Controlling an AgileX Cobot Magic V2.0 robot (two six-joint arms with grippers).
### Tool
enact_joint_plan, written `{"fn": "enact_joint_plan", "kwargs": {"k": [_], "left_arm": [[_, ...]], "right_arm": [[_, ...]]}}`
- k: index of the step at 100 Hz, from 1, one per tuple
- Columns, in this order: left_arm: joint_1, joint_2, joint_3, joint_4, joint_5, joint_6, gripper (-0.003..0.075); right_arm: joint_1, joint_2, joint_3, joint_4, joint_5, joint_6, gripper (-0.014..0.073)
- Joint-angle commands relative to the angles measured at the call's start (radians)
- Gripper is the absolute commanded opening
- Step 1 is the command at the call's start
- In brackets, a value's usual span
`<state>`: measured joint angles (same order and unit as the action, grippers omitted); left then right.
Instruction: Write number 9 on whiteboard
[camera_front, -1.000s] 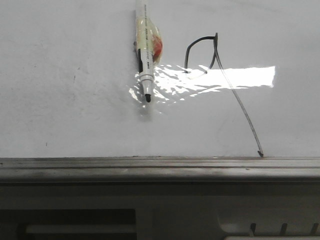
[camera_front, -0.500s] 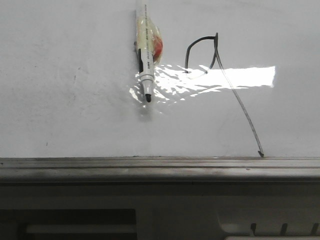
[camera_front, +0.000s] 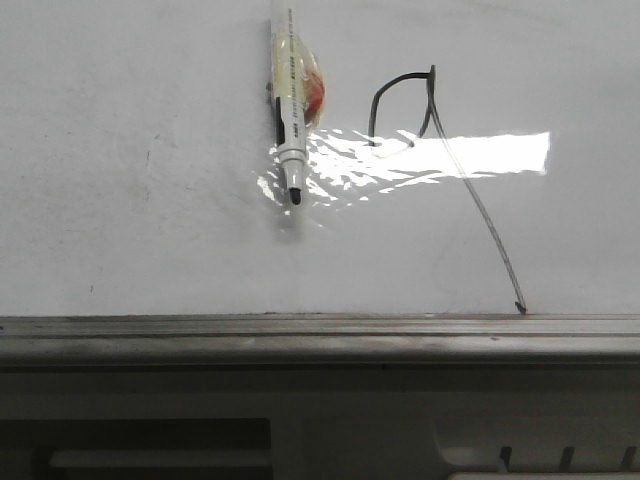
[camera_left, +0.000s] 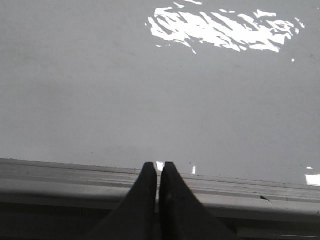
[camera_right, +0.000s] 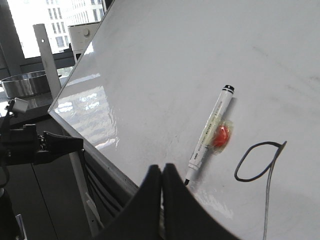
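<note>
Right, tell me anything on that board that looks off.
The number 9 on the whiteboard looks off: its loop is small and its tail runs long, slanting and fading to grey down to the rail. The marker lies uncapped on the board beside it, neither gripper holding it.

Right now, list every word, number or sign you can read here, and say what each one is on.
"9": the number 9, hand-drawn in black on the whiteboard, small loop at the top and a long tail fading to grey.
Print along the marker barrel: too small and blurred to read.
Nothing else readable in any view.
</note>
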<state>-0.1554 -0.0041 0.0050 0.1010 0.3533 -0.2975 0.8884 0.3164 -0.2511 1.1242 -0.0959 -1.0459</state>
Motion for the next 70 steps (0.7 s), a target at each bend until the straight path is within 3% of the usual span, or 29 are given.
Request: {"fn": "enact_joint_plan", "kwargs": {"k": [1, 66, 70], "left_arm": [[-0.007, -0.025, 0.040, -0.013, -0.031, -0.001, -0.0020], [-0.007, -0.025, 0.040, -0.013, -0.031, -0.001, -0.0020], [-0.007, -0.025, 0.040, -0.013, -0.031, -0.001, -0.0020]], "right_arm": [[-0.005, 0.005, -0.026, -0.007, -0.031, -0.009, -0.0069], [-0.005, 0.005, -0.008, -0.007, -0.042, -0.009, -0.0069], [-0.005, 0.005, 0.006, -0.051, -0.056, -0.009, -0.0069]]}}
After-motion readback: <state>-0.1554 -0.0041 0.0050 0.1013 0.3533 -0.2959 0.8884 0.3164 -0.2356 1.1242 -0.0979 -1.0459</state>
